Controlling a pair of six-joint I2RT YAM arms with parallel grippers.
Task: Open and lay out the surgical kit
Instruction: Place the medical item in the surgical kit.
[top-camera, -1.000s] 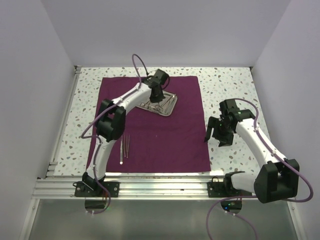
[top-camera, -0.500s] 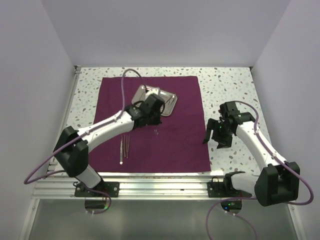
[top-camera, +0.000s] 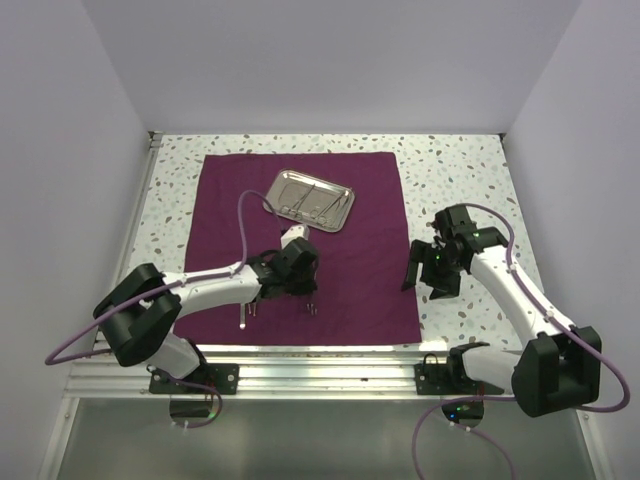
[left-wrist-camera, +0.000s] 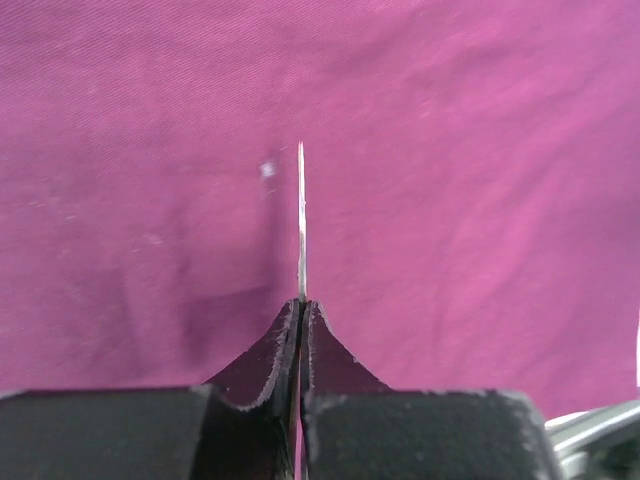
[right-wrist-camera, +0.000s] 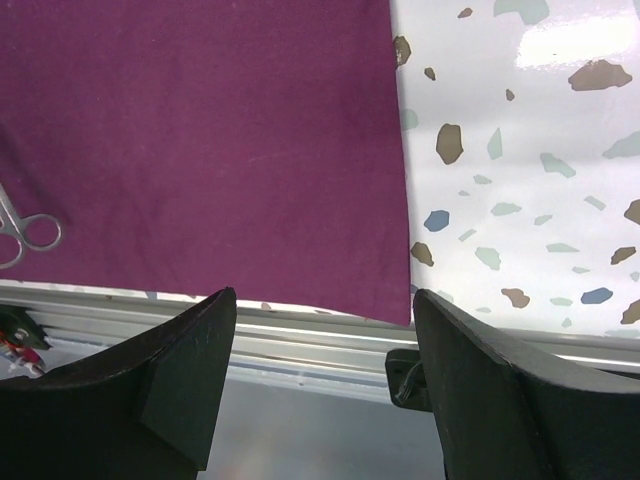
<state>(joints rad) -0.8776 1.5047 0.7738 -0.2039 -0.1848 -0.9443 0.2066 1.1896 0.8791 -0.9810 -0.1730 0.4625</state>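
Observation:
The dark purple cloth (top-camera: 365, 270) of the surgical kit lies spread flat. A steel tray (top-camera: 312, 200) with slim instruments in it sits at the cloth's far middle. My left gripper (top-camera: 306, 292) hangs low over the near part of the cloth, shut on a slim steel instrument (left-wrist-camera: 301, 220) seen edge on, pointing straight out from the fingertips (left-wrist-camera: 301, 305). More slim instruments (top-camera: 246, 308) lie on the cloth near left, partly hidden by the left arm. My right gripper (top-camera: 425, 268) stands open and empty over the cloth's right edge (right-wrist-camera: 322, 300).
Ring handles (right-wrist-camera: 25, 232) show at the left edge of the right wrist view, near the cloth's front edge. Speckled tabletop (top-camera: 460, 180) surrounds the cloth. An aluminium rail (top-camera: 320, 365) runs along the near edge. White walls close in three sides.
My left arm has swung from the tray toward the near part of the cloth, carrying the slim instrument. The tray is now uncovered. The right gripper has shifted slightly left.

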